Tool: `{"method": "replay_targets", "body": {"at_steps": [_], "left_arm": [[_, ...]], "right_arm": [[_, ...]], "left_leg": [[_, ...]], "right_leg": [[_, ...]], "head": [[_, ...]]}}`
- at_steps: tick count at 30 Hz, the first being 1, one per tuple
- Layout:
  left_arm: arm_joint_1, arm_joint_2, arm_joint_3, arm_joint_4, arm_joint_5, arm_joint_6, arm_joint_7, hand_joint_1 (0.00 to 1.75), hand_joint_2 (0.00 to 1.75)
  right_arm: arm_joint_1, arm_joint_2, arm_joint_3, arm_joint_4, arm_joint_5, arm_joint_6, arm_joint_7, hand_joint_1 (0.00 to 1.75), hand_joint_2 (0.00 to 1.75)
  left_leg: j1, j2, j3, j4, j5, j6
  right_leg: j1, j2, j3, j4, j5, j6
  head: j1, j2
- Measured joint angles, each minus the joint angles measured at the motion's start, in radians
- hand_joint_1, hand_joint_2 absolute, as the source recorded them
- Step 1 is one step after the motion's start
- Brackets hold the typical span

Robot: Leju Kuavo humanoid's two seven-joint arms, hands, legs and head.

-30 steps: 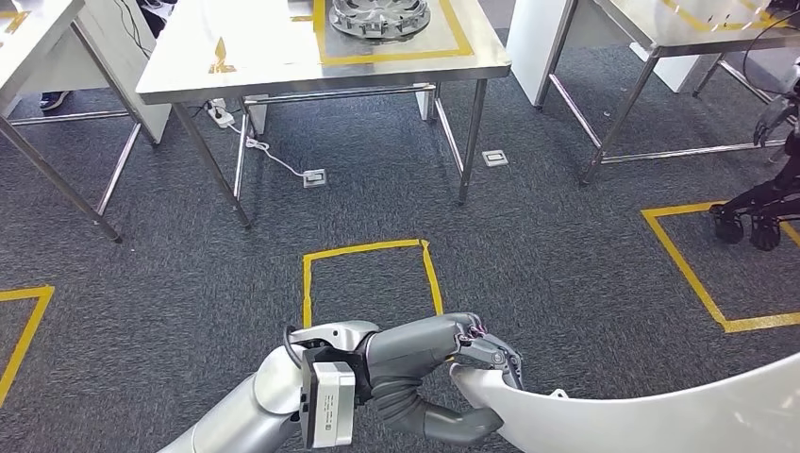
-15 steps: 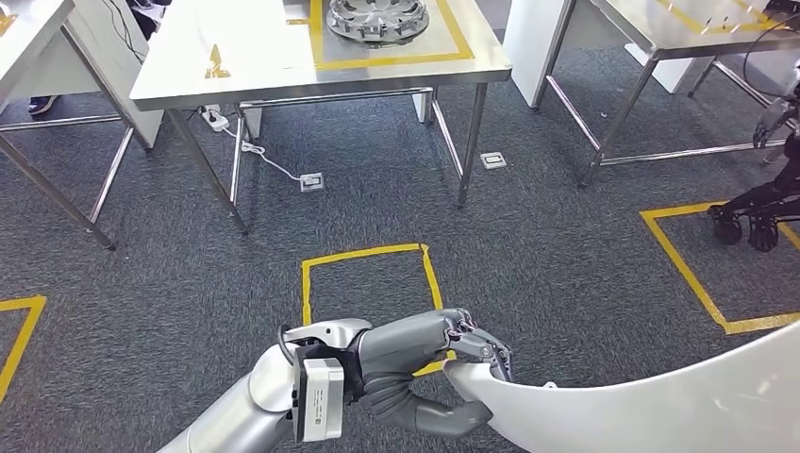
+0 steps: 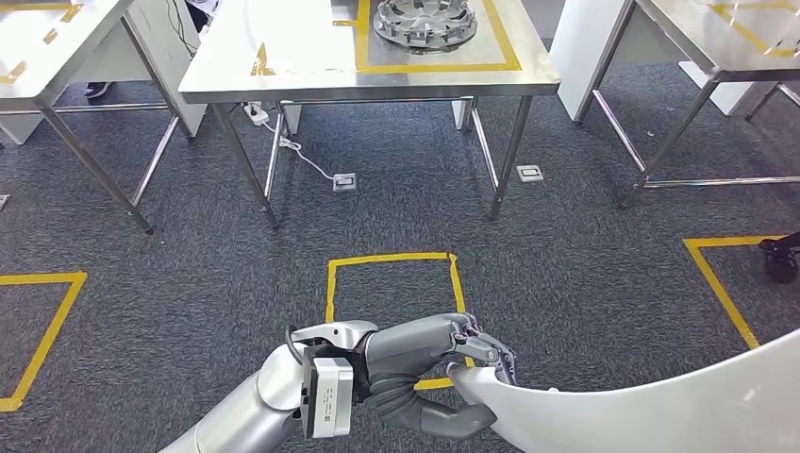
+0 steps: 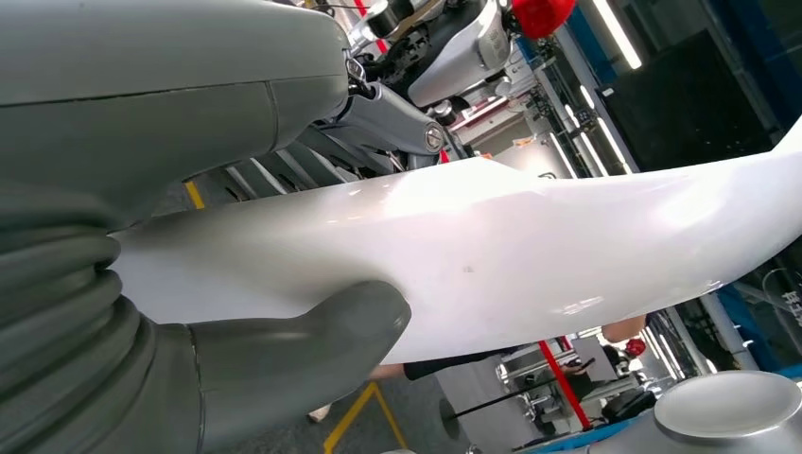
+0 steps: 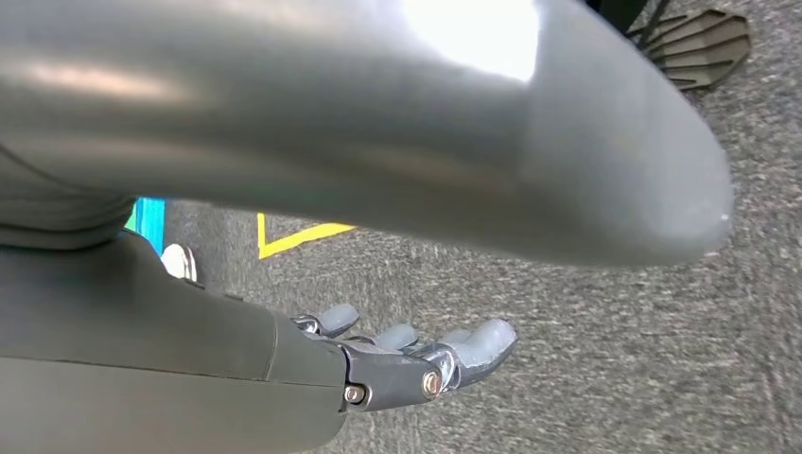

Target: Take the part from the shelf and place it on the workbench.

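Grey carpet floor (image 3: 585,274) spreads out beyond your fingers, marked with yellow tape squares (image 3: 391,283), one of them just past the left hand. Farther ahead of the fingers you see the steel counter (image 3: 302,57) with a yellow taped outline, and inside that outline sits a round silver ribbed disc (image 3: 425,21). Two more steel tables (image 3: 47,47) stand to either side of it.

Your task's thing, the long curved glossy white panel (image 3: 660,411), is off the shelf and well short of the counter, running from the left fingers away toward your right. Your left hand (image 3: 443,363) grips its near end: the dark fingers (image 3: 486,351) curl over the upper edge and the thick grey thumb (image 4: 303,345) presses flat against the white face from the other side.

Your right hand (image 5: 378,364) hangs over the carpet, its fingers (image 5: 473,345) lying side by side, slightly bent, with nothing between them.
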Motion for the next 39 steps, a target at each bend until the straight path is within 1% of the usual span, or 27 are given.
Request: {"method": "replay_targets", "body": {"at_steps": [2,3,5,6,7,8,9,11,12,13,15,17,19,21,22,23,24,26,27,28,31,33,34,36,37,38,39], "left_arm": [[-0.002,0.0,0.001,-0.001,0.0,-0.002,-0.002,1.75,1.75],[-0.003,0.001,0.001,-0.001,0.0,-0.003,-0.003,1.75,1.75],[-0.005,0.002,0.001,0.001,0.001,-0.005,-0.005,1.75,1.75],[-0.005,0.003,0.0,0.004,0.001,-0.006,-0.005,1.75,1.75],[-0.005,0.004,0.0,0.007,0.001,-0.006,-0.005,1.75,1.75],[-0.005,0.004,0.0,0.01,0.002,-0.006,-0.005,1.75,1.75],[-0.005,0.004,0.0,0.012,0.003,-0.006,-0.005,1.75,1.75],[-0.007,0.004,0.0,0.015,0.005,-0.006,-0.006,1.75,1.75],[-0.008,0.003,0.0,0.016,0.005,-0.006,-0.006,1.75,1.75],[-0.009,0.002,0.0,0.017,0.006,-0.006,-0.006,1.75,1.75],[-0.011,0.0,0.0,0.019,0.006,-0.006,-0.007,1.75,1.75],[-0.014,-0.004,0.0,0.018,0.007,-0.006,-0.006,1.75,1.75],[-0.021,-0.01,-0.001,0.018,0.008,-0.006,-0.006,1.75,1.75],[-0.025,-0.014,-0.003,0.02,0.008,-0.006,-0.005,1.75,1.75],[-0.025,-0.015,-0.003,0.021,0.008,-0.006,-0.005,1.75,1.75],[-0.025,-0.015,-0.004,0.022,0.008,-0.006,-0.005,1.75,1.75],[-0.025,-0.015,-0.004,0.023,0.008,-0.006,-0.005,1.75,1.75],[-0.025,-0.017,-0.004,0.023,0.008,-0.006,-0.005,1.75,1.75],[-0.026,-0.018,-0.004,0.023,0.008,-0.006,-0.005,1.75,1.75],[-0.027,-0.019,-0.005,0.023,0.008,-0.006,-0.005,1.75,1.75],[-0.032,-0.022,-0.007,0.023,0.008,-0.006,-0.005,1.75,1.75],[-0.037,-0.024,-0.008,0.023,0.009,-0.006,-0.005,1.75,1.75],[-0.039,-0.024,-0.008,0.023,0.009,-0.006,-0.005,1.75,1.75],[-0.04,-0.023,-0.009,0.026,0.009,-0.006,-0.004,1.75,1.75],[-0.039,-0.021,-0.009,0.027,0.009,-0.006,-0.003,1.75,1.75],[-0.038,-0.02,-0.009,0.029,0.009,-0.006,-0.002,1.75,1.75],[-0.038,-0.019,-0.009,0.029,0.01,-0.005,-0.001,1.75,1.75]], "right_arm": [[-0.001,0.001,0.0,0.0,0.0,0.0,0.0,0.0,0.0],[0.0,0.002,0.0,0.0,-0.001,0.0,0.001,0.0,0.0],[0.003,0.002,0.0,0.0,-0.003,0.0,0.002,0.0,0.0],[0.004,0.002,0.0,0.0,-0.003,-0.001,0.002,0.0,0.0],[0.004,0.002,0.0,0.0,-0.003,-0.001,0.001,0.0,0.0],[0.004,0.003,0.0,0.0,-0.003,-0.002,0.0,0.0,0.0],[0.004,0.004,0.0,0.0,-0.003,-0.003,-0.001,0.0,0.0],[0.004,0.005,0.0,0.0,-0.005,-0.004,-0.004,0.0,0.0],[0.003,0.005,0.0,0.0,-0.007,-0.006,-0.008,0.0,0.0],[0.001,0.006,0.0,0.0,-0.009,-0.008,-0.012,0.0,0.0],[-0.003,0.006,0.0,0.0,-0.012,-0.011,-0.018,0.0,0.0],[-0.006,0.006,0.0,0.0,-0.012,-0.009,-0.019,0.0,0.0],[-0.006,0.007,0.0,0.0,-0.012,-0.006,-0.018,0.0,0.0],[-0.002,0.007,0.0,0.0,-0.012,-0.004,-0.018,0.0,0.0],[0.001,0.007,0.0,0.0,-0.012,-0.003,-0.018,0.0,0.0],[0.003,0.007,0.0,0.0,-0.012,-0.003,-0.018,0.0,0.0],[0.004,0.008,0.0,0.0,-0.012,-0.002,-0.018,0.0,0.0],[0.005,0.008,0.0,0.0,-0.012,-0.002,-0.018,0.0,0.0],[0.004,0.008,0.0,0.0,-0.012,-0.002,-0.018,0.0,0.0],[0.003,0.008,0.0,0.0,-0.012,-0.002,-0.018,0.0,0.0],[0.002,0.008,0.0,0.0,-0.012,-0.002,-0.018,0.0,0.0],[0.002,0.008,0.0,0.0,-0.012,-0.001,-0.018,0.0,0.0],[0.002,0.009,0.0,0.0,-0.012,-0.001,-0.018,0.0,0.0],[0.002,0.009,0.0,0.0,-0.011,-0.001,-0.019,0.0,0.0],[0.003,0.009,0.0,0.0,-0.01,-0.001,-0.021,0.0,0.0],[0.003,0.009,0.0,0.0,-0.008,-0.001,-0.024,0.0,0.0],[0.003,0.009,0.0,0.0,-0.006,-0.001,-0.028,0.0,0.0]], "left_leg": [[-0.001,0.023,-0.005,0.02,-0.014,-0.011],[-0.002,0.043,-0.021,0.059,-0.034,-0.016],[0.001,0.075,-0.09,0.187,-0.09,-0.024],[0.003,0.079,-0.126,0.248,-0.108,-0.027],[0.005,0.081,-0.151,0.282,-0.109,-0.029],[0.006,0.084,-0.156,0.276,-0.088,-0.029],[0.006,0.089,-0.14,0.23,-0.05,-0.028],[0.005,0.107,-0.079,0.091,0.027,-0.021],[0.004,0.114,-0.056,0.04,0.047,-0.015],[0.001,0.117,-0.044,0.014,0.052,-0.009],[-0.002,0.11,-0.041,0.006,0.047,0.004],[0.0,0.103,-0.032,-0.003,0.045,0.017],[0.004,0.098,-0.021,-0.01,0.042,0.028],[0.002,0.092,-0.016,-0.01,0.036,0.035],[0.001,0.087,-0.012,-0.01,0.032,0.037],[0.0,0.083,-0.008,-0.009,0.027,0.037],[0.0,0.078,-0.001,-0.008,0.022,0.036],[-0.002,0.072,0.013,-0.005,0.008,0.03],[-0.004,0.069,0.017,-0.004,0.001,0.024],[-0.005,0.067,0.019,-0.003,-0.005,0.019],[-0.005,0.066,0.025,-0.007,-0.016,0.002],[-0.004,0.074,0.014,0.032,-0.037,-0.009],[-0.002,0.078,-0.009,0.083,-0.06,-0.014],[0.001,0.081,-0.089,0.221,-0.111,-0.021],[0.002,0.081,-0.125,0.272,-0.12,-0.023],[0.003,0.082,-0.145,0.288,-0.107,-0.023],[0.003,0.083,-0.145,0.264,-0.073,-0.022]], "right_leg": [[-0.004,-0.014,0.011,-0.008,-0.002,-0.013],[-0.006,-0.022,0.019,-0.011,-0.005,-0.019],[-0.005,-0.04,0.031,-0.013,-0.014,-0.027],[-0.005,-0.049,0.036,-0.013,-0.019,-0.027],[-0.005,-0.057,0.041,-0.013,-0.023,-0.027],[-0.005,-0.065,0.049,-0.013,-0.029,-0.025],[-0.006,-0.072,0.057,-0.013,-0.035,-0.023],[-0.004,-0.082,0.075,-0.012,-0.049,-0.014],[-0.002,-0.085,0.081,-0.011,-0.055,-0.008],[0.0,-0.087,0.085,-0.011,-0.06,-0.002],[0.0,-0.094,0.091,-0.016,-0.064,0.011],[-0.005,-0.084,0.094,-0.004,-0.076,0.023],[-0.006,-0.057,0.051,0.083,-0.115,0.029],[-0.005,-0.039,-0.037,0.221,-0.161,0.031],[-0.004,-0.037,-0.073,0.264,-0.163,0.031],[-0.004,-0.036,-0.09,0.27,-0.143,0.03],[-0.004,-0.036,-0.087,0.237,-0.106,0.029],[-0.003,-0.034,-0.039,0.101,-0.019,0.023],[-0.001,-0.033,-0.016,0.046,0.004,0.018],[0.001,-0.031,-0.002,0.01,0.012,0.013],[0.004,-0.031,0.008,-0.005,0.001,-0.005],[-0.001,-0.033,0.02,-0.011,-0.003,-0.018],[-0.003,-0.034,0.027,-0.013,-0.007,-0.023],[-0.003,-0.036,0.039,-0.013,-0.019,-0.029],[-0.003,-0.037,0.046,-0.013,-0.025,-0.028],[-0.003,-0.037,0.053,-0.013,-0.031,-0.027],[-0.004,-0.037,0.064,-0.013,-0.039,-0.025]], "head": [[-0.003,0.0],[-0.007,0.0],[-0.014,0.0],[-0.015,0.0],[-0.016,0.0],[-0.017,0.0],[-0.018,0.0],[-0.02,0.0],[-0.02,0.0],[-0.02,0.0],[-0.018,0.0],[-0.015,0.0],[-0.009,0.0],[-0.004,0.0],[-0.003,0.0],[-0.002,0.0],[-0.002,0.0],[0.0,0.0],[0.001,0.0],[0.001,0.0],[0.001,0.0],[-0.003,0.0],[-0.005,0.0],[-0.009,0.0],[-0.01,0.0],[-0.011,0.0],[-0.013,0.0]]}}
